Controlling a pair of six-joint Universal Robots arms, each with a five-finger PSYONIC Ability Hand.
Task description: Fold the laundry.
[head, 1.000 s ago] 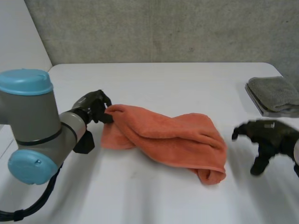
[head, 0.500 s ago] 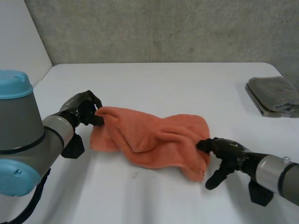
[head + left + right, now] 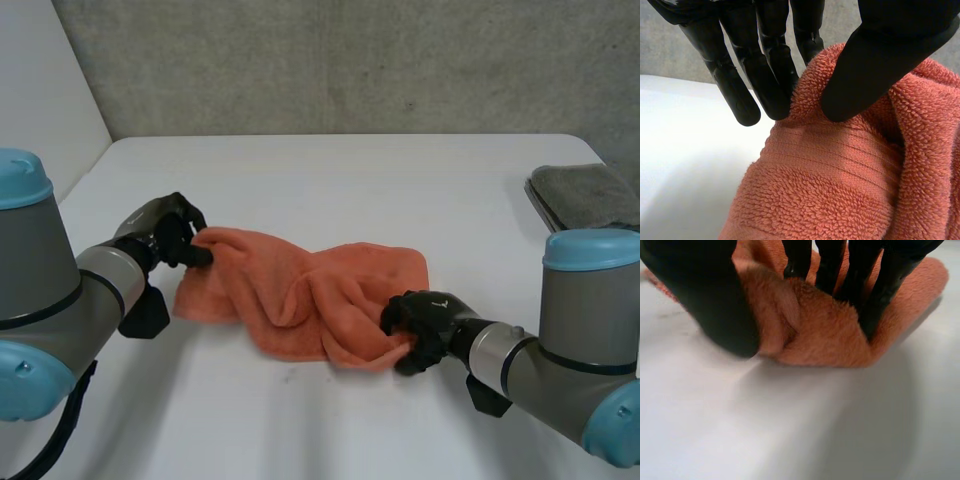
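An orange towel (image 3: 300, 290) lies crumpled in the middle of the white table (image 3: 350, 180). My left hand (image 3: 165, 232) is at its left end, with the fingers and thumb (image 3: 875, 65) pinching a raised fold of the orange towel (image 3: 840, 175). My right hand (image 3: 420, 325) is at the towel's near right end. In the right wrist view its thumb (image 3: 710, 295) and fingers (image 3: 880, 285) close around a bunched lump of the orange towel (image 3: 815, 335), which rests on the table.
A folded grey towel (image 3: 590, 203) lies at the table's far right edge. Bare table stretches behind the orange towel and along the near edge.
My right hand swept left from the table's right side to the towel's near right end and closed on it. The left hand drew its end of the towel left.
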